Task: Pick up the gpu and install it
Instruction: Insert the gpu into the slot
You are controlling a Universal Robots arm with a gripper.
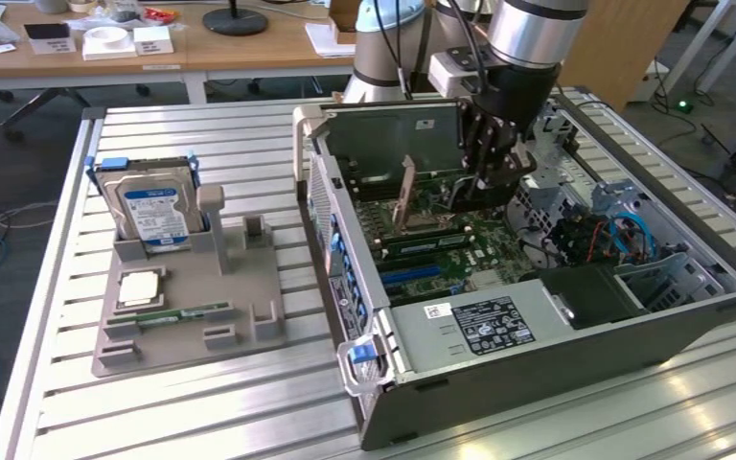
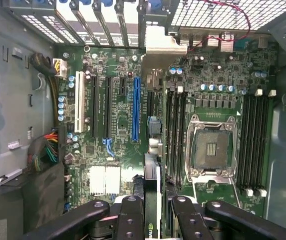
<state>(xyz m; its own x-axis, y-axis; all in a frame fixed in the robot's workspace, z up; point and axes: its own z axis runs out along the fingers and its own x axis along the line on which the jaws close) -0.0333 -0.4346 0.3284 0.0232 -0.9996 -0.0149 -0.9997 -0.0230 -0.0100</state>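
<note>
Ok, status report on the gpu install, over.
Status: gripper shut on gpu. Card edge-on inside open case, over motherboard. Blue slot looks unobstructed.

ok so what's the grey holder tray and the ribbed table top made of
The grey holder tray with upright slots looks like matte moulded or printed plastic: uniform dull grey, no glare. The ribbed silver table top looks like bare aluminium extrusion: brushed sheen, straight grooves, streaky reflections.

No print can be read. The hard drive [image 1: 150, 206] bears a blue-and-white label, and the computer case [image 1: 535, 383] a black label [image 1: 486, 324] and a white sticker [image 1: 437, 310] (lettering too fine). A green mark on the gpu [image 2: 151, 195] is illegible.
</note>
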